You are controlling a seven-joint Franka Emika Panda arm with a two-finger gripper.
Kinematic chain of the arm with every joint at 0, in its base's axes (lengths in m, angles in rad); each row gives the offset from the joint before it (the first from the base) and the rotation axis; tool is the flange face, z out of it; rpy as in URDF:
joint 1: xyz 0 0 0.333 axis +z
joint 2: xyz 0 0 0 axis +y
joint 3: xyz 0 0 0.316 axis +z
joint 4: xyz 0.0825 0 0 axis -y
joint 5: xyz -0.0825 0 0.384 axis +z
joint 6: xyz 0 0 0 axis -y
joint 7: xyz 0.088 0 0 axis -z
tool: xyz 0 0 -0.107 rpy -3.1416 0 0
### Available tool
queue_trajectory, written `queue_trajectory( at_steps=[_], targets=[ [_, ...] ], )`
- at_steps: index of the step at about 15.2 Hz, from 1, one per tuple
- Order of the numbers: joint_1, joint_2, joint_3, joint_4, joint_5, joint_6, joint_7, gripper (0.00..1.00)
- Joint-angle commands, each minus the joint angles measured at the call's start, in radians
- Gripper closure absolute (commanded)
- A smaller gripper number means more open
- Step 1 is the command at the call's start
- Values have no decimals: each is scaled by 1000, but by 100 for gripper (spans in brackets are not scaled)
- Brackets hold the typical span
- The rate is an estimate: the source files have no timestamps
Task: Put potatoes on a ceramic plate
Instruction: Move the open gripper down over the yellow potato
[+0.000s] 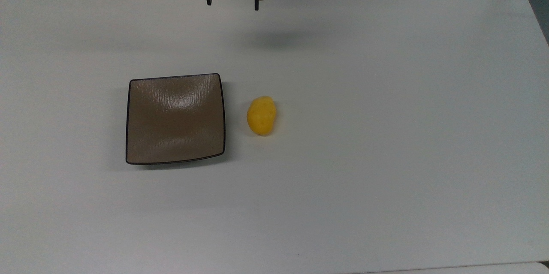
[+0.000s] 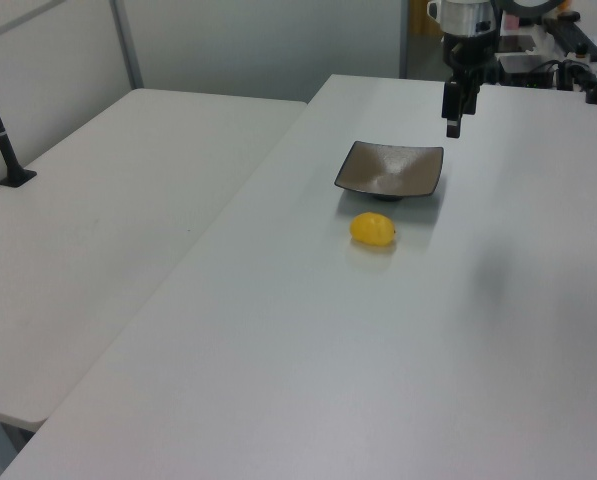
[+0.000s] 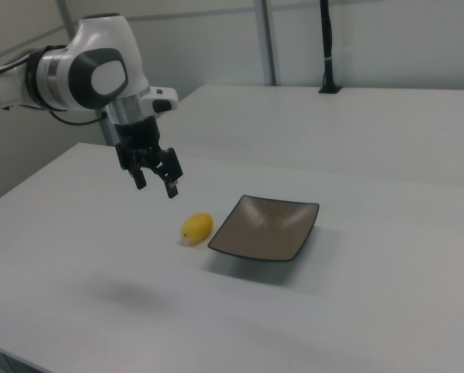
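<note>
While the jaws hang open and empty above, the potato (image 1: 261, 115) lies just beside the plate (image 1: 176, 119).

White table (image 1: 386, 158) (a second one (image 2: 108, 220) adjoining); black post (image 3: 326, 47) behind

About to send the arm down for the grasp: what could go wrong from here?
The potato is rounded and lumpy, so it could roll or squirt out as the open gripper closes. It lies close beside the ceramic plate, so a finger coming down on that side might clip the raised rim.
</note>
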Motion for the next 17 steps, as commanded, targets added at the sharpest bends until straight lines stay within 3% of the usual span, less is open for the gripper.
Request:
queue_trajectory(
  at_steps=[1, 11, 15, 17],
  targets=[
    [-17, 29, 10, -28, 40, 84, -72, 0],
    [-11, 50, 37, -45, 42, 98, -64, 0],
    [-9, 81, 49, -40, 55, 233, -59, 0],
    [-8, 115, 50, -37, 95, 263, -6, 0]
  ],
)
